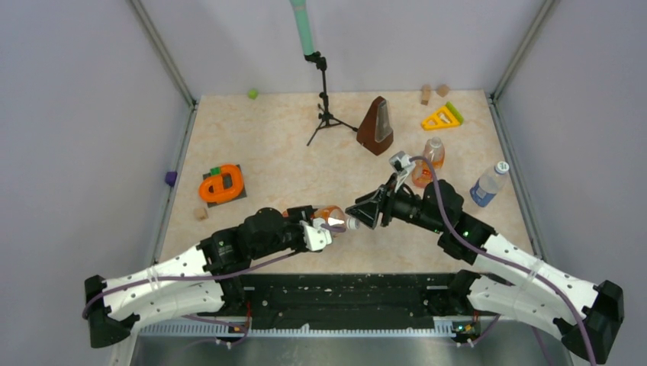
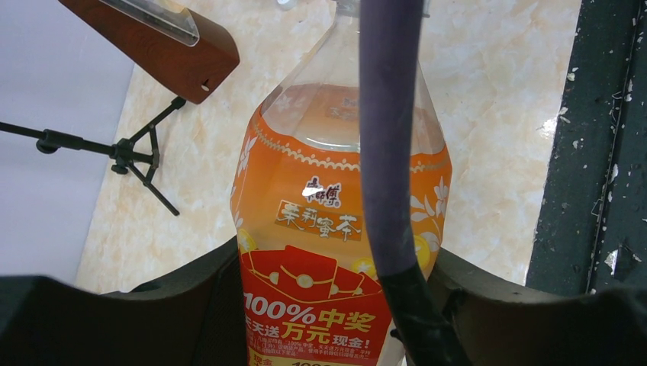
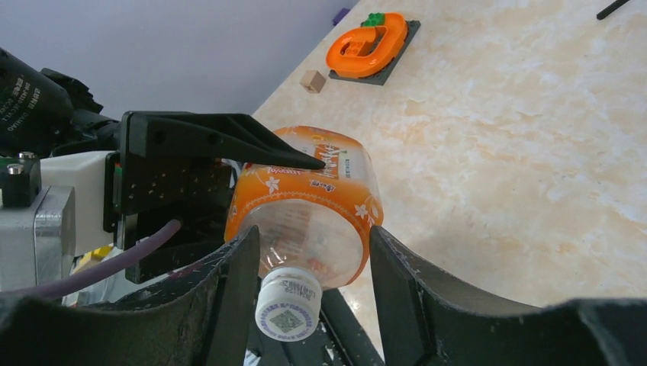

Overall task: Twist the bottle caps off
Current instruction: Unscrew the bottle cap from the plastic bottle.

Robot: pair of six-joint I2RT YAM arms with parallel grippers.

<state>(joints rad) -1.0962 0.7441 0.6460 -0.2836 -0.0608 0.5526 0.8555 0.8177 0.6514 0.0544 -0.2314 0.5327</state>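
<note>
At the table's near edge, between the arms: the squat orange bottle is held on its side over the table.
Grip, left: the left gripper is clenched on the squat orange bottle's labelled body, one finger against each flank.
Grip, right: the right gripper has its jaws apart, wider than the cap. Its fingers stand on either side of the neck end and grasp nothing.
Cap position: white and on the neck. It lies between the right fingers, just beside one of them, with a plain gap to the other. Whether it touches the nearer one I cannot tell.
Long axis: roughly level, running left to right across the table.
Pointing: the cap end faces the right arm, and the base end sits in the left grasp.
Cable: a purple cable crosses in front of the label in the left wrist view.
Other bottles: the slim orange bottle stands uncapped beyond the right arm, near the metronome. The clear bottle, blue-labelled and capped, is near the right edge.
</note>
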